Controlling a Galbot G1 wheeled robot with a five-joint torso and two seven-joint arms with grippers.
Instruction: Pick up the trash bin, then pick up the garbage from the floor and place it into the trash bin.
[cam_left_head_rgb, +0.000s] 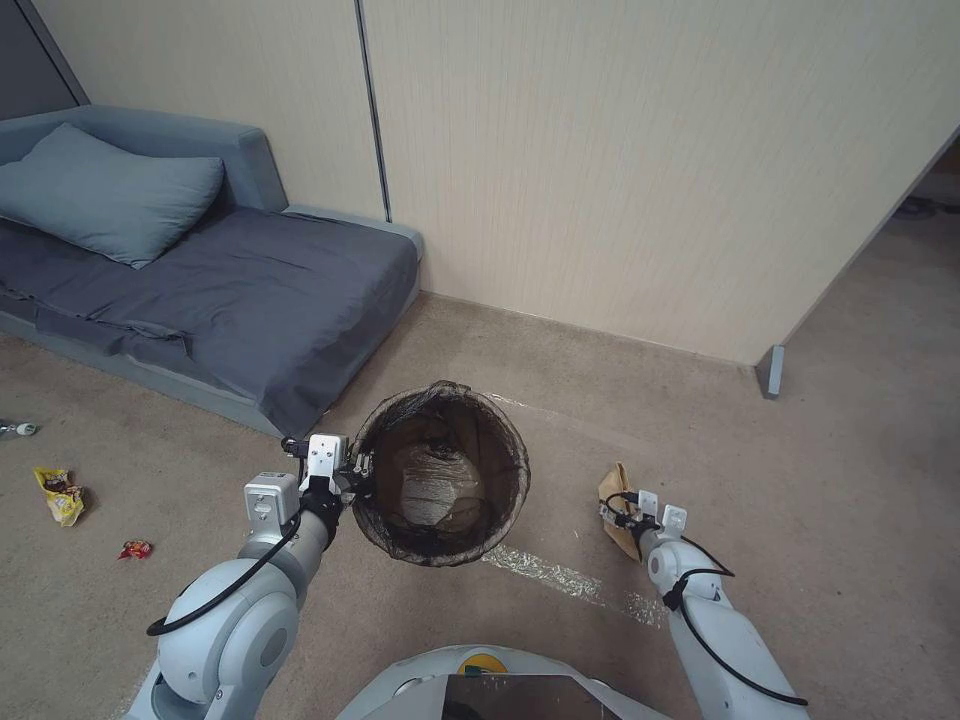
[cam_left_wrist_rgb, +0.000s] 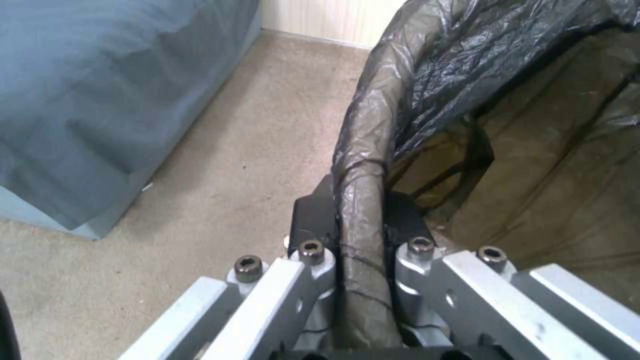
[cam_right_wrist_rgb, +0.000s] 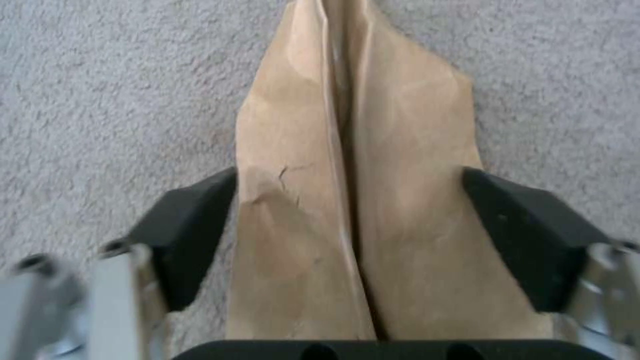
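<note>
Meanwhile left gripper (cam_left_wrist_rgb: 360, 220) clamps the trash bin (cam_left_head_rgb: 440, 475) rim; right gripper (cam_right_wrist_rgb: 350, 225), lowered, straddles the paper bag (cam_right_wrist_rgb: 353, 200), fingers apart.

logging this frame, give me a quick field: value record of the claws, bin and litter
left claw: shut on the rim of the trash bin, held off the carpet
bin liner: dark bag folded over the rim
right claw: open, fingers either side of the paper bag on the carpet, bin's right
other litter: yellow wrapper and small red wrapper on the floor at left
background: grey sofa with a pillow
</note>
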